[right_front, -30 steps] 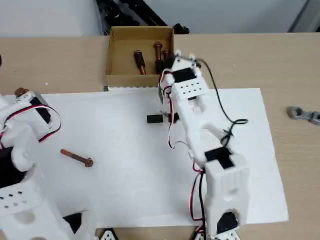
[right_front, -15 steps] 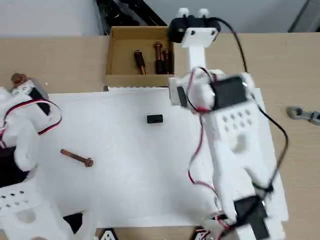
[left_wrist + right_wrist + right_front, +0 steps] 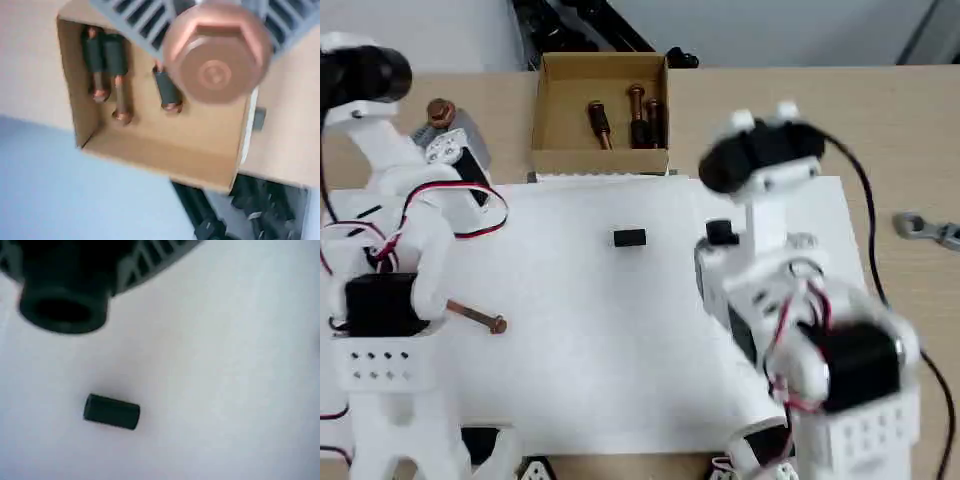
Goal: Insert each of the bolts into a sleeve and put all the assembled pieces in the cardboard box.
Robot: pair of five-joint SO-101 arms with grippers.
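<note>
On the left, the left hand (image 3: 450, 132) is clamped on a bolt (image 3: 441, 111), beside the cardboard box (image 3: 600, 160). Spare bolt (image 3: 475, 316) and loose sleeve (image 3: 630, 238) lie on the white sheet (image 3: 570, 360). Right hand (image 3: 718, 248) grips another sleeve (image 3: 62, 307): probably light, rigid, slick, so pinch mid-barrel.

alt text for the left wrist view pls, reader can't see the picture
A copper bolt, head toward the camera, fills the foreground, gripped between the grey ribbed jaws of the left pincer. Beyond it is the open cardboard box, with three sleeved bolts lying inside.
</note>
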